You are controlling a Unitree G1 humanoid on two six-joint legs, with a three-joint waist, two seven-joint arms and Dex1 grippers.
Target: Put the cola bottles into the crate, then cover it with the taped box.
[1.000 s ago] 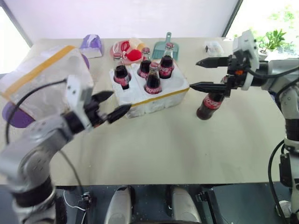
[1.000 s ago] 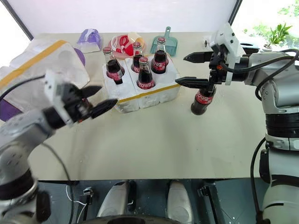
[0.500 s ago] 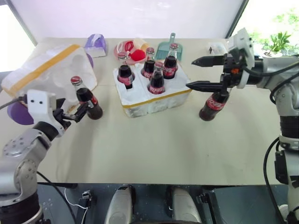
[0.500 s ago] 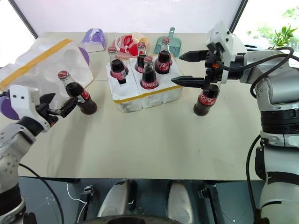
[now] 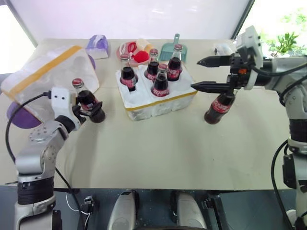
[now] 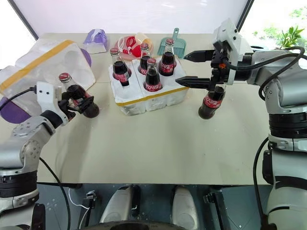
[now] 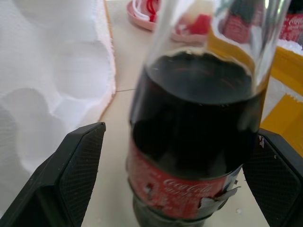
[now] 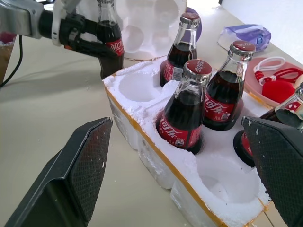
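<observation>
Four cola bottles stand in the crate, two of its round wells unfilled. Far left, the taped box (ribbed white foam, yellow bands) lies tilted on the table, not yet used as cover. The left gripper, jaws spread, flanks a fifth bottle without clamping its smooth glass. Right of the crate, the right gripper hangs wide open above the sixth bottle.
</observation>
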